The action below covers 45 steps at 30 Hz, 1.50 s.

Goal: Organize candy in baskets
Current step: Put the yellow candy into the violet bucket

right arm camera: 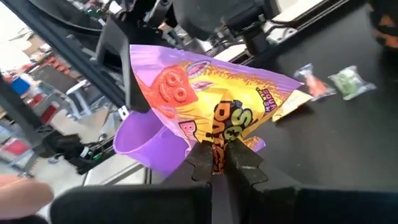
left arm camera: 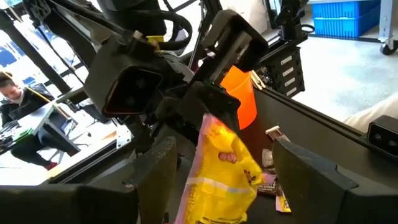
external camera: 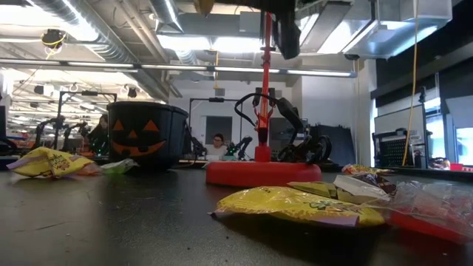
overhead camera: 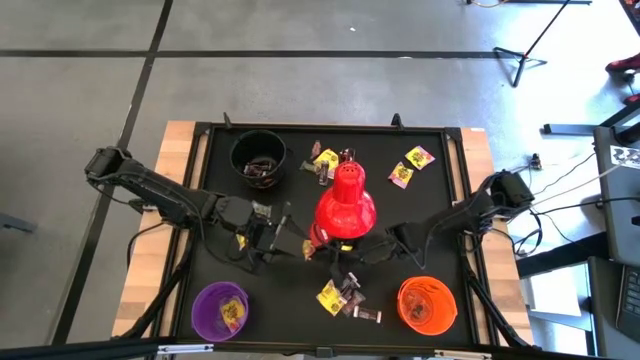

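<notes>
High view: a black table [overhead camera: 420, 200] carries a red lamp [overhead camera: 345, 205], black bucket [overhead camera: 258, 158], purple bucket [overhead camera: 220, 310], orange bucket [overhead camera: 427, 304] and scattered candy [overhead camera: 411, 165]. Low view: a workshop with ceiling lights lies behind. Wrist views: the right gripper [right arm camera: 225, 158] is clenched on a yellow candy bag [right arm camera: 224, 99] above the table; the left gripper [left arm camera: 217, 171] stands spread either side of it.

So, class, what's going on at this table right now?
The right hand pinches a yellow candy packet and holds it inside the open left hand, beside the red desk lamp mid-table. Some candy already sits in the black bucket and the purple bucket. Loose sweets lie on the table.
</notes>
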### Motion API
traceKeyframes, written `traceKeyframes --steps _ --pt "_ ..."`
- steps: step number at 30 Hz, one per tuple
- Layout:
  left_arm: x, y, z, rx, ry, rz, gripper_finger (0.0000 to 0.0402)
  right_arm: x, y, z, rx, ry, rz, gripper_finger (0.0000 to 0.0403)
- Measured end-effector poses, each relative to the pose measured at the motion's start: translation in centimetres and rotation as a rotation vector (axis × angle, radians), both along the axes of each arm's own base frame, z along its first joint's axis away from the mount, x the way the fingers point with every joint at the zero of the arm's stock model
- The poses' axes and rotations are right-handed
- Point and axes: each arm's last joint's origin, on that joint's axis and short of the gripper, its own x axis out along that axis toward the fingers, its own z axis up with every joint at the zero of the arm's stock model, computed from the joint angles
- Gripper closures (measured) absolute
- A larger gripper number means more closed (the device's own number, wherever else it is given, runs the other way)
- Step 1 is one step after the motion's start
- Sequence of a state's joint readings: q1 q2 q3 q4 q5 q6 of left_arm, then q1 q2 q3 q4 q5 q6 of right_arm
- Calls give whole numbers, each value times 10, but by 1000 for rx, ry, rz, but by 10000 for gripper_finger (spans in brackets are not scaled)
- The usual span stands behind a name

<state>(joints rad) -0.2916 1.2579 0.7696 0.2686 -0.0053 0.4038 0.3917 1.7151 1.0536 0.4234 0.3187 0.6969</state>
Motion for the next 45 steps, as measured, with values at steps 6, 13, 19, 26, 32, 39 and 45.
traceKeyframes --steps 6,13,19,26,32,39,45 --pt "1 0 -2 -2 10 1 148 4 -4 1 15 -25 18 389" --pt "7 -2 -13 15 51 12 159 4 -4 2 -5 -33 1 389" --pt "13 -3 -22 28 79 17 209 4 -6 -1 -16 -6 -3 389" --pt "13 -3 -22 26 83 7 286 3 -6 -2 -22 -3 -7 389" --pt "13 -3 -23 25 87 3 345 3 -6 -3 -25 8 -4 382" --pt "12 -4 -23 22 90 -6 381 3 -6 -3 -24 12 9 301" --pt "6 -2 -18 28 107 2 383 2 -6 -1 -13 12 43 237"
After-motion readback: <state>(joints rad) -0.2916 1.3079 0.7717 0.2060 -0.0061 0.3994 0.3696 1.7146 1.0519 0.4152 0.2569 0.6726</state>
